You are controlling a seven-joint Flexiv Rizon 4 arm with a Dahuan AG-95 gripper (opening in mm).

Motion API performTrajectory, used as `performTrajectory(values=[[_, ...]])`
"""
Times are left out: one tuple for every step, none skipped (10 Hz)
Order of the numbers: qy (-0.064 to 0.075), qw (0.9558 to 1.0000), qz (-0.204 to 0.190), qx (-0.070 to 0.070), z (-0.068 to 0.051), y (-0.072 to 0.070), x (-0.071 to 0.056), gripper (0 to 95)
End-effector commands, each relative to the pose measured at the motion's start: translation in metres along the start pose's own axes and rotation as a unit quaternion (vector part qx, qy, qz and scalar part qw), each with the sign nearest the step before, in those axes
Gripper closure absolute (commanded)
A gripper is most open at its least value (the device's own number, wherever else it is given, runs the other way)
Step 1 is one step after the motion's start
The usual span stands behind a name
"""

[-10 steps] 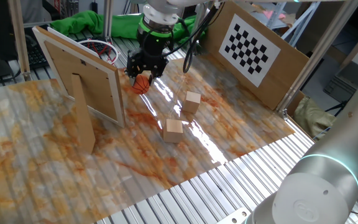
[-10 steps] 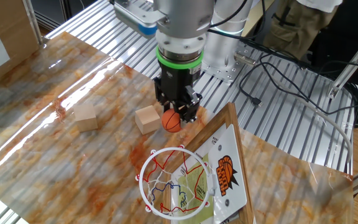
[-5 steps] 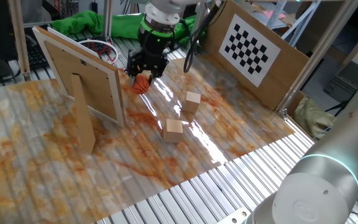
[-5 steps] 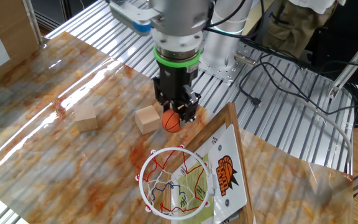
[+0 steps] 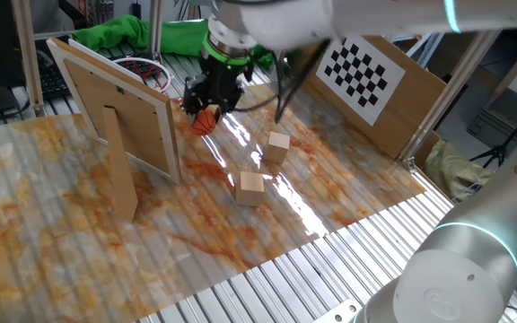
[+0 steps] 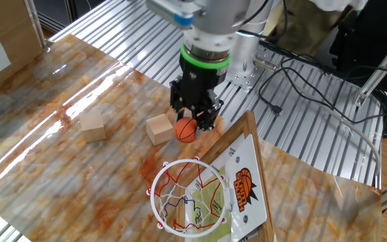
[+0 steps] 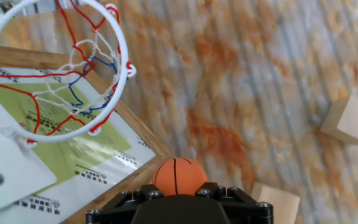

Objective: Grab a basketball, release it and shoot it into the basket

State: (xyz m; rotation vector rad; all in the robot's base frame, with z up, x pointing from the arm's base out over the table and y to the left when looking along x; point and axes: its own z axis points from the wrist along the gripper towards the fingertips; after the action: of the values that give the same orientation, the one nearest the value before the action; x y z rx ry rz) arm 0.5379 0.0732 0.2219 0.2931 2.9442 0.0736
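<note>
I see gripper (image 6: 192, 121) clamped on ball (image 6: 185, 130), ball held off mat (image 6: 59, 161), fingers pinching from both sides. Ball just beside top edge of panel (image 6: 244, 181), above and to side of hoop (image 6: 187, 196). In hand view ball (image 7: 179, 177) sits low centre, hoop (image 7: 55, 68) upper left, net hanging. Two cubes on mat: one (image 6: 159, 128) just beside ball, other (image 6: 93, 126) farther off. Checkerboard (image 5: 359, 70) upright at far edge.
</note>
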Motion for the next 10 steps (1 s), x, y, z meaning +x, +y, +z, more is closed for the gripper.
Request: performTrajectory(values=[[0.014, 0.9999, 0.005, 0.0, 0.0, 0.001, -0.001, 95.0], [0.017, 0.9998, 0.005, 0.001, 0.0, 0.001, -0.001, 95.0], [0.025, 0.9997, 0.006, -0.001, 0.0, 0.001, -0.001, 95.0], [0.027, 0.9996, 0.005, 0.001, -0.006, 0.0, -0.002, 95.0], [0.029, 0.9996, 0.004, 0.001, -0.012, 0.0, -0.002, 95.0], [0.031, 0.9995, 0.004, 0.001, -0.02, 0.0, -0.002, 95.0], [0.032, 0.9995, 0.005, 0.0, -0.027, 0.001, -0.003, 95.0], [0.032, 0.9994, 0.008, 0.001, -0.035, 0.004, -0.005, 95.0], [0.036, 0.9993, 0.012, 0.003, -0.043, 0.009, -0.008, 95.0], [0.039, 0.9991, 0.018, 0.004, -0.05, 0.016, -0.013, 95.0]])
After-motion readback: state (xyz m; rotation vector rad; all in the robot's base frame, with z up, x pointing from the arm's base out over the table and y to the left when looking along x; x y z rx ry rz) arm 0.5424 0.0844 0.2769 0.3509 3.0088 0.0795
